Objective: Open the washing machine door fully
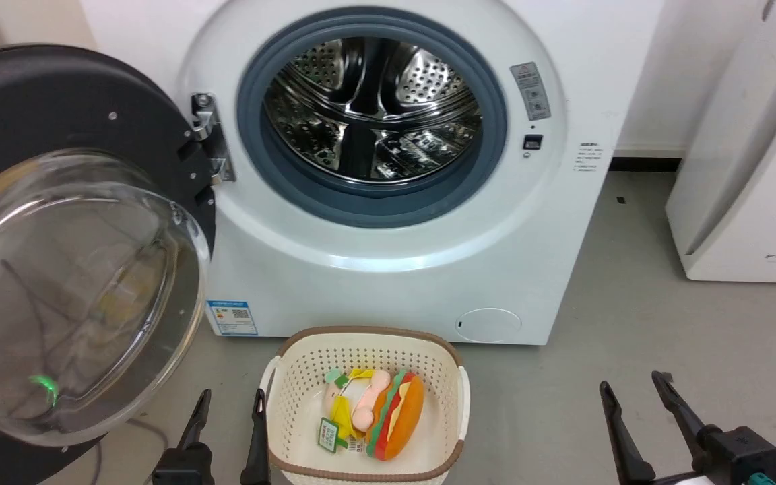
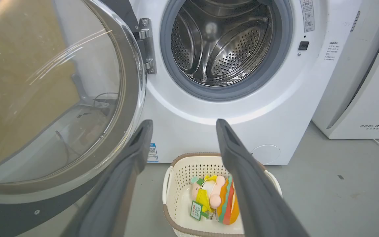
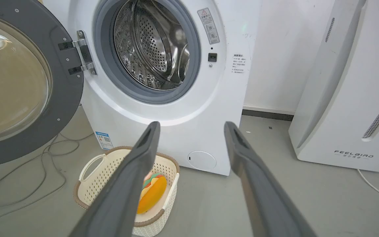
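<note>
The door (image 1: pixel 78 269) stands swung out at 9 o'clock in the head view, blocking that side just beside my left gripper (image 1: pixel 232 404). The drum mouth (image 1: pixel 371 111) at 12 o'clock is unobstructed. The basket (image 1: pixel 368 331) sits at 6 o'clock, between that gripper and my right gripper (image 1: pixel 630 391). Bare floor (image 1: pixel 630 303) lies open at 3 o'clock, bounded by the white appliance (image 1: pixel 758 202).
</note>
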### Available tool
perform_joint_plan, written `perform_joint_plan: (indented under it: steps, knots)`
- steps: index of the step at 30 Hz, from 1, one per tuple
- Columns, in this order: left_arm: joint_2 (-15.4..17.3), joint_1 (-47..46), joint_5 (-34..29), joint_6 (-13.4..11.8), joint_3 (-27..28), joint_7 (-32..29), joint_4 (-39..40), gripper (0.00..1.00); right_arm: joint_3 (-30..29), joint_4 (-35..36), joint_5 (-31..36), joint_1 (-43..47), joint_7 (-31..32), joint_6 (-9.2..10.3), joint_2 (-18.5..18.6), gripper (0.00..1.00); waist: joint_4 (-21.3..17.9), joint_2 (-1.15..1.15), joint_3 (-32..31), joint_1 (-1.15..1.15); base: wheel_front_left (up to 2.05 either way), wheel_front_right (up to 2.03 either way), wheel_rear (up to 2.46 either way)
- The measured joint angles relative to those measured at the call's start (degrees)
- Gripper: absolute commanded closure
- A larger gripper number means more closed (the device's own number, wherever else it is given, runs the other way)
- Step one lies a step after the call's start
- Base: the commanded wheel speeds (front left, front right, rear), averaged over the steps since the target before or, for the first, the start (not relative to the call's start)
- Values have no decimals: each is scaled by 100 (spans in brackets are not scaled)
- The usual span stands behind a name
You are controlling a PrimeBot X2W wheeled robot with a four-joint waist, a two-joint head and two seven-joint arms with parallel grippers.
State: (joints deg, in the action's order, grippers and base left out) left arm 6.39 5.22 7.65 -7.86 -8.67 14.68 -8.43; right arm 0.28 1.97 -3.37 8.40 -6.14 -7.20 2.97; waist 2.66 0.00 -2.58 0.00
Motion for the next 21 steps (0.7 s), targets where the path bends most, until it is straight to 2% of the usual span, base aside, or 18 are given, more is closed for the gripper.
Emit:
perform_joint_plan:
  steps: [13, 14, 21]
  knots:
    - [22, -25, 2, 43, -102, -1, -154, 0, 54, -30, 12, 25, 44, 0, 0, 0, -278, 0, 33, 0, 0, 0, 0]
    - [24, -25, 14, 45, -113, -2, -160, 100, 68, -38, 12, 25, 47, 3, 0, 100, -287, 0, 37, 0, 0, 0, 0]
    - [0, -24, 1, 48, -100, -55, -135, 100, 64, -38, 12, 20, 51, 10, 1, 100, -288, 0, 46, 0, 0, 0, 0]
